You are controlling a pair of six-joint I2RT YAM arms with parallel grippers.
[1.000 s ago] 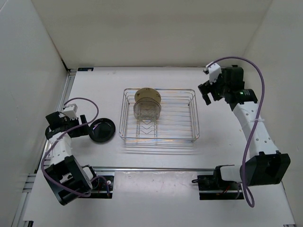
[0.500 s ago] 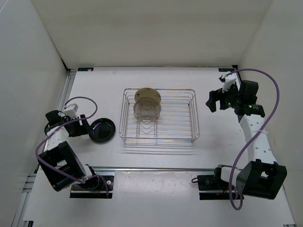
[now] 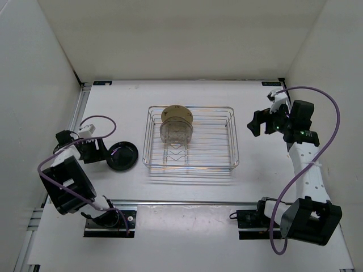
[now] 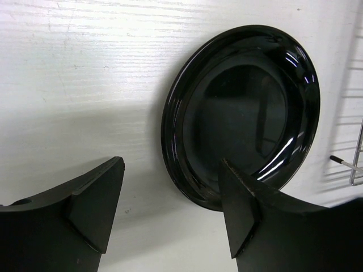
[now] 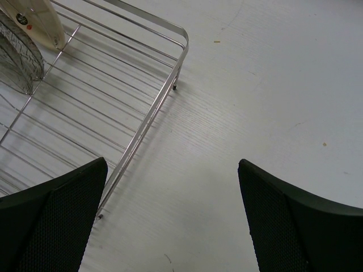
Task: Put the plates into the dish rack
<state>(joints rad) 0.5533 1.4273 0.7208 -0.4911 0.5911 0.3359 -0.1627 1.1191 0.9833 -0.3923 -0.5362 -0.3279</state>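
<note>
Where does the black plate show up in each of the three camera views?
Top external: the black plate lies centre-left, just left of the dish rack.
Left wrist: it fills the upper right of centre.
Right wrist: not in it.
Shared landmark: the dish rack. It sits mid-frame from above, shows as a wire end at the left wrist's right edge, and is at the right wrist's left.

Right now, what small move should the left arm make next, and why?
Probably lower the left end effector a little so its open jaws straddle the black plate's near rim, then close. That plate lies flat on the table, left of the dish rack and ungripped. In the wrist view its rim sits in the gap between the jaws.
</note>
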